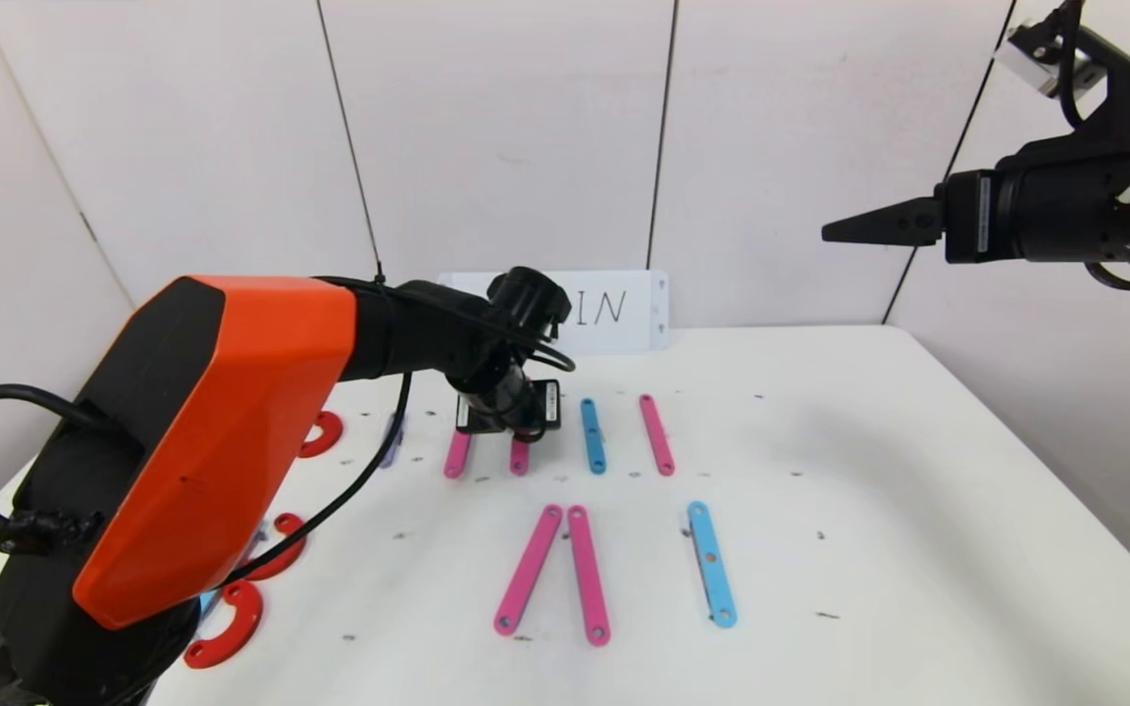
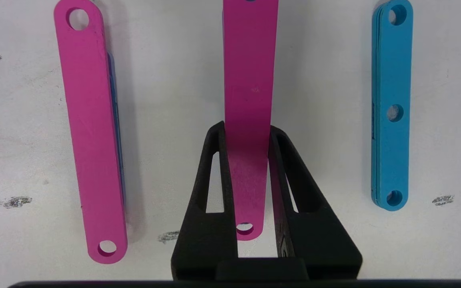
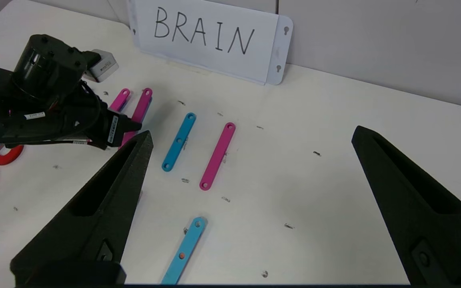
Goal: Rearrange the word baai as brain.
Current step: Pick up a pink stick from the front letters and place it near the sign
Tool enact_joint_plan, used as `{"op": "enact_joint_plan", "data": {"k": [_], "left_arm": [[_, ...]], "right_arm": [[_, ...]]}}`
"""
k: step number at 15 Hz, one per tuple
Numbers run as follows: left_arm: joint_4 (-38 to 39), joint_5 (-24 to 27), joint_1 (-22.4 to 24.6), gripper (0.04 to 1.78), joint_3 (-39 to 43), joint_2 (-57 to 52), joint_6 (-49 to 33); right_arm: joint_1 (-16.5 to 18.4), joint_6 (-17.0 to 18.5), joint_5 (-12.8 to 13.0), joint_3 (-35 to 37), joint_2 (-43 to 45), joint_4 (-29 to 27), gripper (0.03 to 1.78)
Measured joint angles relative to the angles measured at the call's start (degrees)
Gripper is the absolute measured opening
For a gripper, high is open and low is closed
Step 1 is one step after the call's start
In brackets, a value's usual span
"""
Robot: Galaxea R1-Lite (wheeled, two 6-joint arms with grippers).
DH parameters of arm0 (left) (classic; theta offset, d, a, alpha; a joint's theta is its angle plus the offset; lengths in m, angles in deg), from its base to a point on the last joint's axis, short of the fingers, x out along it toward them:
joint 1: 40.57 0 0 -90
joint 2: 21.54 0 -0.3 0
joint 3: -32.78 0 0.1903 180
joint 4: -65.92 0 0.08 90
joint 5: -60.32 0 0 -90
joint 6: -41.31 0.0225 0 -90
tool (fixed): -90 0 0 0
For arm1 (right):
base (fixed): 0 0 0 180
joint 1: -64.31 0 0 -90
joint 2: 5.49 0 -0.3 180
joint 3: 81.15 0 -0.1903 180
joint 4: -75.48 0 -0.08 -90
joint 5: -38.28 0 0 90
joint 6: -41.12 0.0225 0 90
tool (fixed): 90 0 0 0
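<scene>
The word baai's pink bar [image 2: 249, 120] is tilted just above the bench [image 1: 869, 471], pinched by the left hand [image 2: 248, 132]; a pink strip [image 2: 90, 132] and blue strip [image 2: 390, 108] are flanking it. The right hand [image 3: 250, 136] is hovering spread, high above.

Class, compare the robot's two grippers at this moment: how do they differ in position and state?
The left gripper is down at the table's back row; the right gripper hangs high in the air, off to the right. The left gripper is shut on a pink strip; the right gripper stands wide open and holds nothing. Both have black, tapered fingers.
</scene>
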Motion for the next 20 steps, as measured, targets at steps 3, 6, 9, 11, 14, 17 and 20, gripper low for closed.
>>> {"op": "enact_joint_plan", "data": {"k": [3, 6, 9, 11, 14, 17, 20], "left_arm": [[0.2, 0.0, 0.0, 0.29, 0.0, 0.2, 0.1], [0.3, 0.0, -0.1, 0.29, 0.0, 0.9, 0.1], [0.8, 0.0, 0.0, 0.29, 0.0, 1.3, 0.1], [0.8, 0.1, 0.0, 0.29, -0.1, 1.3, 0.1], [0.2, 0.3, -0.2, 0.29, -0.1, 1.0, 0.1], [0.3, 0.8, -0.4, 0.34, -0.1, 0.8, -0.3], [0.3, 1.1, -0.5, 0.58, -0.1, 0.7, -0.4]], "right_arm": [[0.0, -0.1, 0.0, 0.1, 0.0, 0.0, 1.74], [0.0, -0.1, 0.0, 0.1, 0.0, 0.0, 1.74], [0.0, -0.1, 0.0, 0.1, 0.0, 0.0, 1.74], [0.0, -0.1, 0.0, 0.1, 0.0, 0.0, 1.74], [0.0, -0.1, 0.0, 0.1, -0.1, 0.0, 1.74], [0.0, -0.1, 0.0, 0.1, -0.2, 0.0, 1.74], [0.0, -0.1, 0.0, 0.1, -0.2, 0.0, 1.74]]}}
